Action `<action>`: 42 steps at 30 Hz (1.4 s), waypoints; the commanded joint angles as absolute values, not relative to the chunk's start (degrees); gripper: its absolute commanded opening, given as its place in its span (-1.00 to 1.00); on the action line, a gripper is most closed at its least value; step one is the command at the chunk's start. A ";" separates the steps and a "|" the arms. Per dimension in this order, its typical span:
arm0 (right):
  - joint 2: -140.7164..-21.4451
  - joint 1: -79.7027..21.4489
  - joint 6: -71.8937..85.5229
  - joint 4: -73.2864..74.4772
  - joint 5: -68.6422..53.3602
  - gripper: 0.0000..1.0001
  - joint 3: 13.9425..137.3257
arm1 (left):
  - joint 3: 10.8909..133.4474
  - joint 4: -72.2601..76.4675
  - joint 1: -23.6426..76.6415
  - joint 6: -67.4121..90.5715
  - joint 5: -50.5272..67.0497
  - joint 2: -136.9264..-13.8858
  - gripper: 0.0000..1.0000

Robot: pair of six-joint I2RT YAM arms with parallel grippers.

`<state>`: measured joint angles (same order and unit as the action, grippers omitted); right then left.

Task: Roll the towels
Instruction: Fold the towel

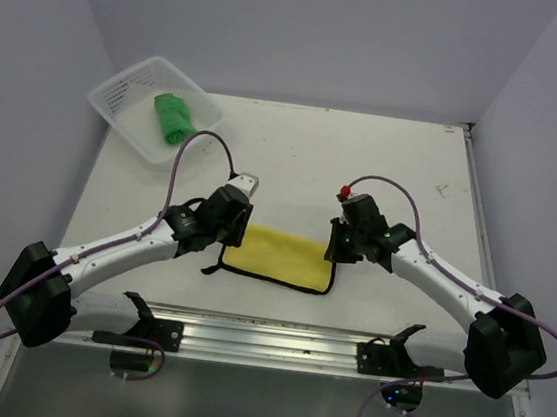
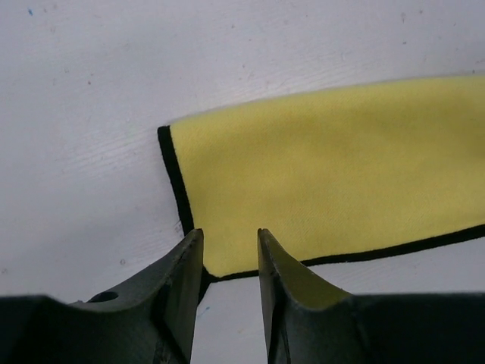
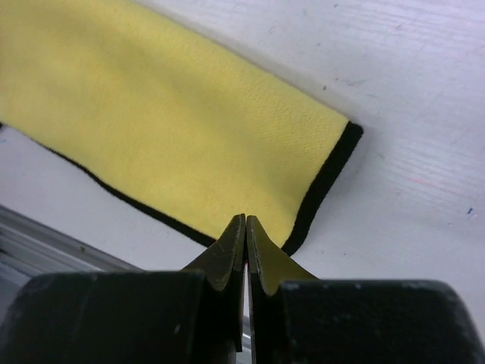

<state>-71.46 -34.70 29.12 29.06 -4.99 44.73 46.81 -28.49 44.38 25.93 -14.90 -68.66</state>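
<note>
The left gripper (image 2: 227, 236) stands with jaws slightly apart over one near corner of the yellow towel (image 2: 326, 167), and the right gripper (image 3: 245, 221) is pressed closed, tips at the towel's black edge by the other near corner; whether cloth is pinched is unclear. That towel lies flat on the table (image 1: 365, 158) between the arms, while the green towel (image 1: 171, 118) sits rolled in the mesh basket (image 1: 120, 78) far left

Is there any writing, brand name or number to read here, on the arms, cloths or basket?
None. No word, number or logo shows on the yellow towel, the green towel, the white basket, the left arm or the right arm. The table bears only faint specks, not letters.
</note>
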 commanded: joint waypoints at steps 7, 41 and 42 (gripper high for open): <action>-76.55 -32.35 33.31 24.61 1.94 -0.95 48.69 | 47.73 -9.85 40.52 24.08 -12.22 -78.39 -0.59; -96.24 -29.88 19.69 22.06 9.76 -0.67 57.02 | 39.03 1.14 36.21 26.01 -13.90 -88.07 -0.74; -97.11 -29.80 19.34 22.23 9.58 -0.67 57.74 | 38.76 1.32 36.21 26.36 -13.45 -87.98 -0.73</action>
<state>-95.31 -30.52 22.87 21.96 6.66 54.08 39.94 -1.67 36.75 24.84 -13.63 -88.60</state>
